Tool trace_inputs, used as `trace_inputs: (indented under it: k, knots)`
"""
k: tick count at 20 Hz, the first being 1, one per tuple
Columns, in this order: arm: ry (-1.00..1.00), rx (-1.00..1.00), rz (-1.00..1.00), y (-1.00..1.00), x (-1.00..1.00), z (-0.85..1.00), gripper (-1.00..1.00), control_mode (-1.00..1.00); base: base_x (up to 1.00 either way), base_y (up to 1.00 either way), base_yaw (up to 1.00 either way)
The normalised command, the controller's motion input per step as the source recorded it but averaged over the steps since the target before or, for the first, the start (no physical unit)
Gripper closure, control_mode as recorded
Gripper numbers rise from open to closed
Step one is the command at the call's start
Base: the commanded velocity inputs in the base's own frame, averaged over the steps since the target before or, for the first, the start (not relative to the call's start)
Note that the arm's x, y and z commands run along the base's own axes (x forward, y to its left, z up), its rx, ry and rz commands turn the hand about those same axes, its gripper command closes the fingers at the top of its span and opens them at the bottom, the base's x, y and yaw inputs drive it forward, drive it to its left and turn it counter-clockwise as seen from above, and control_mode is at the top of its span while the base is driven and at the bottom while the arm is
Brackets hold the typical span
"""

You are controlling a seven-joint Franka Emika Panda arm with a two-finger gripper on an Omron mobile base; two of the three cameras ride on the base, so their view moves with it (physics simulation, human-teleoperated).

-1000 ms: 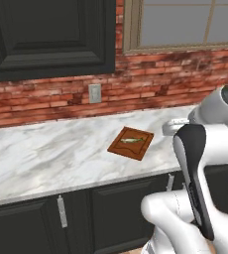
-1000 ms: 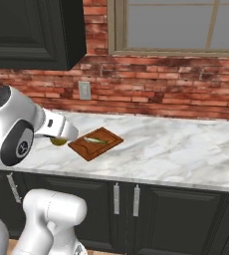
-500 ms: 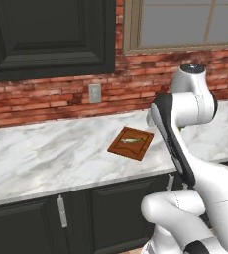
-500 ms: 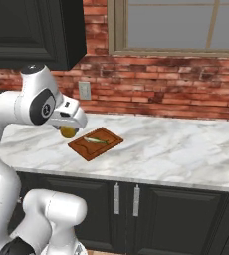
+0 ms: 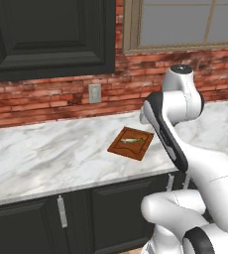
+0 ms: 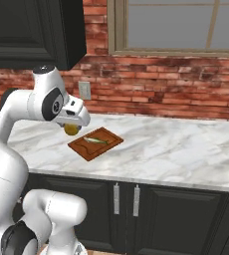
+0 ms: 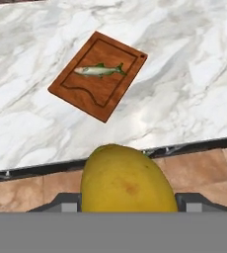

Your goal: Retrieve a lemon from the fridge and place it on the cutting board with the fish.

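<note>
My gripper is shut on the lemon, a yellow-orange fruit held in the air just left of the cutting board. The hand view looks down past the lemon, which fills the gap between the fingertips of the gripper. The lemon hangs above the counter's front edge, short of the reddish-brown board. The slim pale fish lies across the board's middle. In the left base view my arm hides the hand, and the board with the fish lies left of it. The fridge is out of view.
White marble counter runs along a red brick wall with an outlet. A dark upper cabinet hangs at the left and a window sits above the counter. Dark lower cabinet doors stand below; tiled floor shows before the counter edge.
My arm has straightened up and swung over the counter. The hand with the lemon has moved right, closer to the board's left edge. Board and fish lie as before.
</note>
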Motion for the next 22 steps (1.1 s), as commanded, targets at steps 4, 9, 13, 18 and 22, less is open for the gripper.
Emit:
trace_inputs:
  k: [4, 9, 13, 18, 22]
  knots:
    - [0.0, 0.04, 0.04, -0.06, 0.34, -0.13, 1.0, -1.0, 0.0, 0.0, 0.0]
    - [0.0, 0.0, 0.05, 0.0, 0.38, -0.19, 1.0, -1.0, 0.0, 0.0, 0.0]
    - [0.0, 0.0, 0.03, 0.0, 0.45, -0.32, 1.0, -1.0, 0.0, 0.0, 0.0]
    - [0.0, 0.0, 0.01, -0.04, 0.56, -0.3, 1.0, -1.0, 0.0, 0.0, 0.0]
    - [-0.01, 0.0, 0.0, -0.03, 0.56, -0.29, 1.0, -1.0, 0.0, 0.0, 0.0]
